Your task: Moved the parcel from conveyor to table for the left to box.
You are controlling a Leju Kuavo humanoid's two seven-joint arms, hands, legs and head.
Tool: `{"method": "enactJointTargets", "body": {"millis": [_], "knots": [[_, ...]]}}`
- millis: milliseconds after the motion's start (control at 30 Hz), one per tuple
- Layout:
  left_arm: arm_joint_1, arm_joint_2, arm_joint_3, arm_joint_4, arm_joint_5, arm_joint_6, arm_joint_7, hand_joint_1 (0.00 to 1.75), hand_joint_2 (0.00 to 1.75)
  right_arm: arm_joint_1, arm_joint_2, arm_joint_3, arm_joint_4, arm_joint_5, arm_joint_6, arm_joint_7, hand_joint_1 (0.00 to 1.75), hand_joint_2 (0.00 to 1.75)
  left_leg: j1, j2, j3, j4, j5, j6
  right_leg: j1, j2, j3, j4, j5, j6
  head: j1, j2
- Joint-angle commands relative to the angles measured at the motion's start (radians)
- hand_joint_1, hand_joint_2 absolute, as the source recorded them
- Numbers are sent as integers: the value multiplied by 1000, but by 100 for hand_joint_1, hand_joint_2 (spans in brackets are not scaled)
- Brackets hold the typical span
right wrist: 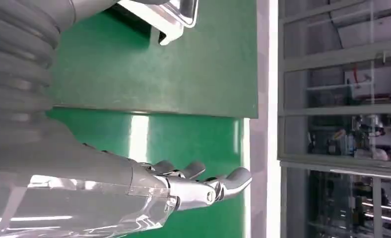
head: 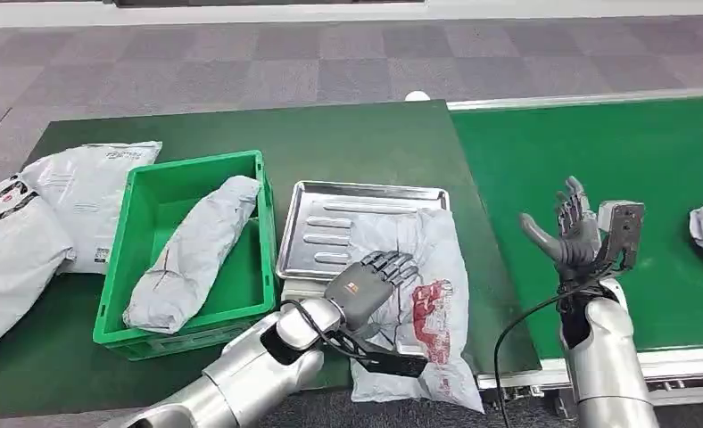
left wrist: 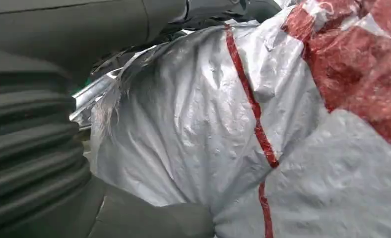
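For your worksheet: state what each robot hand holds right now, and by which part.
Right hand: nothing, fingers spread. Left hand rests on the grey parcel near its middle; it is not closed in a grip.

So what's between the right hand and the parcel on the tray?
Head view: bare green table edge and belt between right hand and parcel.

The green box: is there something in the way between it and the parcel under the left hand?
Nothing stands between the parcel and the green box, but another wrapped parcel already lies inside, filling much of it. The left hand rests on the parcel.
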Motion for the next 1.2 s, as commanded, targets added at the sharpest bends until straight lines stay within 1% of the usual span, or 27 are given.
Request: {"method": "enactJointTargets", "body": {"millis": [33,100,133,167,233,267,300,333,400,500,533,600,667,700,767,833,900,967,1133,1200], "knots": [[-38,-7,-87,150,-8,-17,-3,0,175,-43,17,9,69,-3,1,4,0,175,0,4,1,-3,2,2,0,2,0,-4,3,-2,0,0],[-38,-7,-87,150,-8,-17,-3,0,175,-43,17,9,69,-3,1,4,0,175,-1,2,1,-1,2,3,0,0,1,-2,2,-1,0,0],[-49,-10,-114,164,-38,-36,6,0,175,-41,17,7,64,-6,6,2,0,175,-1,2,1,-1,2,3,0,-1,2,-1,2,-1,0,0],[-53,-15,-127,173,-55,-41,11,0,175,-37,18,5,54,-7,6,1,0,175,-1,3,0,-3,4,4,0,0,1,-4,4,-2,0,0],[-68,-35,-150,219,-84,-76,23,0,175,-31,20,4,38,-9,13,3,0,175,-1,1,1,-1,3,4,-1,-2,1,-1,3,0,0,0],[-69,-43,-142,233,-78,-83,5,0,175,-29,22,3,34,-9,13,3,0,175,-1,2,1,-2,4,4,-1,-1,1,-2,4,0,0,0],[-69,-44,-136,234,-73,-83,0,129,175,-29,22,2,33,-9,13,3,0,175,-1,1,0,-2,5,4,0,-2,1,-3,4,0,0,0],[-71,-50,-123,240,-64,-78,-19,175,175,-21,23,-4,22,-10,14,3,0,175,-1,0,1,-1,4,4,-1,-2,2,-1,4,1,0,0],[-72,-50,-112,225,-58,-66,-35,175,175,-6,23,-19,5,-11,13,4,0,175,-1,2,0,-4,7,5,0,-1,1,-5,7,0,0,0],[-74,-40,-90,169,-39,-52,-64,175,175,15,26,-41,-22,-12,19,7,0,175,-2,-3,1,-1,5,5,-2,-5,4,-2,4,2,0,0],[-64,-29,-68,124,-13,-43,-87,175,175,22,27,-48,-33,-10,22,11,0,175,-1,-1,-1,-3,8,6,-1,-4,2,-5,7,1,0,0],[-48,-3,-47,47,19,-35,-111,175,175,43,26,-52,-53,-10,25,13,0,175,-2,-2,1,-1,6,5,-2,-4,4,-2,5,3,0,0],[-37,16,-38,2,41,-44,-130,175,175,46,23,-52,-52,-10,29,17,0,175,-2,-1,1,-2,7,5,-1,-3,3,-4,7,1,0,0],[-37,26,-38,-18,44,-52,-128,175,175,44,22,-53,-49,-10,29,17,0,175,-3,-2,3,-1,6,4,-2,-4,5,-2,5,2,0,0],[-34,58,-31,-84,53,-55,-124,175,175,41,20,-56,-45,-9,29,18,0,175,-2,2,2,-5,8,5,-1,-1,3,-6,8,0,0,0],[-32,85,-17,-152,71,-62,-117,175,175,40,20,-59,-46,-7,33,23,0,175,-2,0,1,-1,6,4,-2,-2,2,-2,5,2,0,0],[-26,111,5,-220,93,-67,-114,175,175,34,20,-58,-38,-4,40,28,0,175,-2,2,0,-3,7,5,-1,0,0,-3,6,1,0,0],[-27,124,11,-251,102,-83,-113,175,175,28,21,-58,-30,-3,40,28,0,175,-2,2,-1,-2,6,4,-2,1,-2,-2,6,1,0,0],[-27,124,11,-251,102,-83,-113,175,175,28,21,-58,-30,-3,40,28,0,175,-2,1,-3,-1,6,4,-2,0,-4,-1,5,2,0,0],[-27,124,11,-251,102,-83,-113,175,175,28,21,-58,-30,-3,40,28,0,175,-2,2,-3,-2,6,5,-1,1,-4,-2,6,1,0,0]]}}
